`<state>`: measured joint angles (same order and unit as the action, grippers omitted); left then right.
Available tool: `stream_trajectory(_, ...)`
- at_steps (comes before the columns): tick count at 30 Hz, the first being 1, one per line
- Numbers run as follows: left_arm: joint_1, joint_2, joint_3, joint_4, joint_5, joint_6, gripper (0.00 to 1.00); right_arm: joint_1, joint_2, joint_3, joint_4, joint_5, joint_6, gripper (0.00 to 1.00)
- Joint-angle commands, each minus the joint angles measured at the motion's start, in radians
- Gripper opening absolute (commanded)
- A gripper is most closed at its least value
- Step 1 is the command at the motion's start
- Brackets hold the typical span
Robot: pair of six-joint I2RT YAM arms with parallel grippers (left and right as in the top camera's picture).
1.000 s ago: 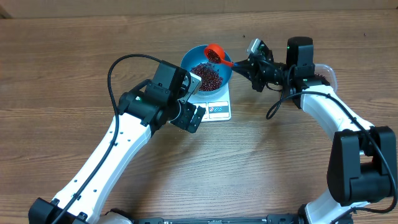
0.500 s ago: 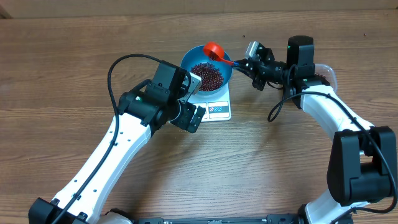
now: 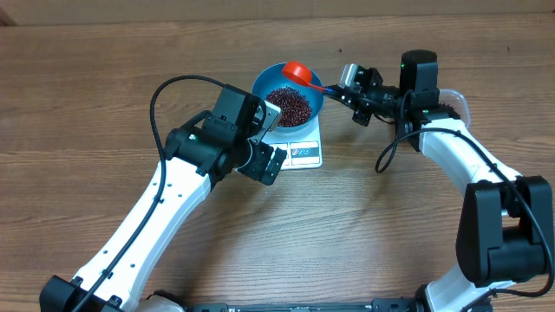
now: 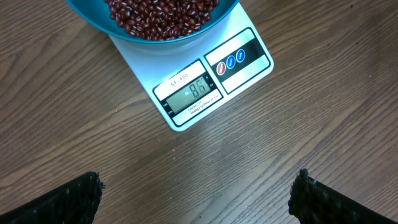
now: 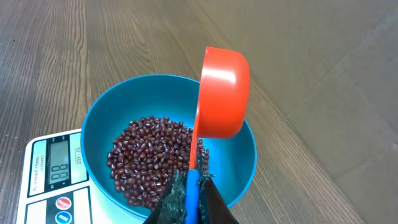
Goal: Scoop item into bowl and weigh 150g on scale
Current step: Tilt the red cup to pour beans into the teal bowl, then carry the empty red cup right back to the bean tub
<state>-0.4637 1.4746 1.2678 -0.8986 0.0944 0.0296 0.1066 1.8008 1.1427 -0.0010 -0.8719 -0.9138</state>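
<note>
- The right gripper (image 3: 345, 87), fingers pinched tight on the handle of a red scoop (image 3: 297, 73), holds the cup tipped on its side over the far rim of the bowl (image 3: 257, 92).
- The scoop's long axis runs from those fingers straight out toward the bowl, cup end leading; the wrist view shows its hollow turned away from the camera, so any contents are hidden.
- The beans (image 3: 289, 106) lie heaped in the bowl, which sits on the scale (image 3: 305, 154).
- The display shows a two-digit figure, suggesting more scooping ahead.
- The left gripper (image 3: 267, 161) hangs empty, fingers spread wide, just beside the scale's display edge; the right arm alone has the tool.
</note>
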Motion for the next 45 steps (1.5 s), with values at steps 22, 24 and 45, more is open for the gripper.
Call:
stream_trajectory(22, 0.005, -0.023, 0.004, 0.002, 0.009, 0.008, 1.00, -0.108, -0.145, 0.010, -0.033, -0.002, 1.308, 0.04)
stream_trajectory(24, 0.005, -0.023, 0.004, 0.002, 0.009, 0.008, 1.00, -0.142, -0.202, 0.011, -0.107, 0.048, 1.293, 0.04)
stream_trajectory(45, 0.005, -0.023, 0.004, 0.002, 0.009, 0.008, 1.00, -0.275, -0.372, 0.018, -0.716, 1.042, 0.684, 0.04)
